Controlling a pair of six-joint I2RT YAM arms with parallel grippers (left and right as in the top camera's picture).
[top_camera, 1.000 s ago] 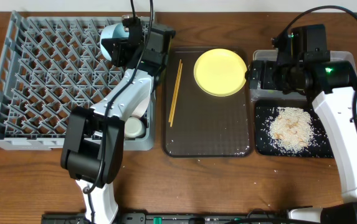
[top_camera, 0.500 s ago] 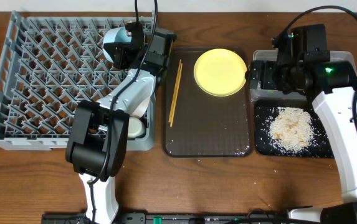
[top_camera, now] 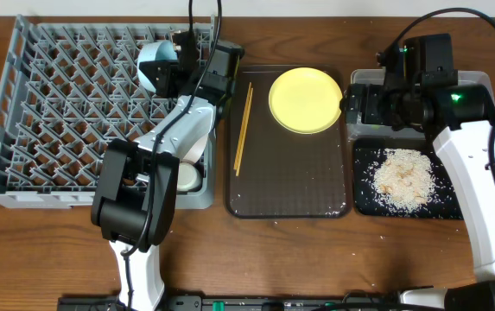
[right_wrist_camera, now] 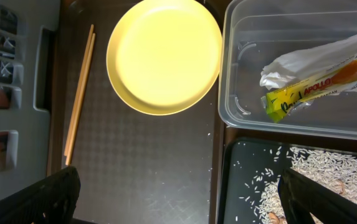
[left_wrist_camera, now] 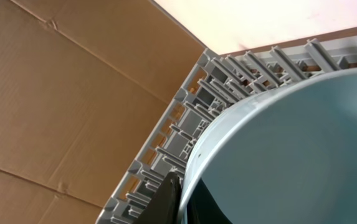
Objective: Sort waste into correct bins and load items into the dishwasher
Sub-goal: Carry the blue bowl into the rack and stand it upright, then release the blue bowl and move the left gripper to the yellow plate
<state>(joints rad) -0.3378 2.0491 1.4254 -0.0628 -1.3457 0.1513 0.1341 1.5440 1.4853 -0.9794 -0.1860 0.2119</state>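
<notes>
My left gripper is shut on the rim of the light blue bowl, holding it tilted over the back right corner of the grey dish rack. In the left wrist view the bowl fills the right side, its rim pinched at the left gripper. My right gripper hangs open and holds nothing, above the left edge of the clear box. The yellow plate and chopsticks lie on the brown tray. The napkin and wrapper lie in the clear box.
A small white cup stands in the rack's front right corner, with something white partly hidden under my left arm. The brown serving tray lies mid-table between the rack and the bins. Cardboard stands to the left of the rack.
My left arm has shifted a little, lowering the blue bowl slightly over the rack's back right corner. The right arm has not moved.
</notes>
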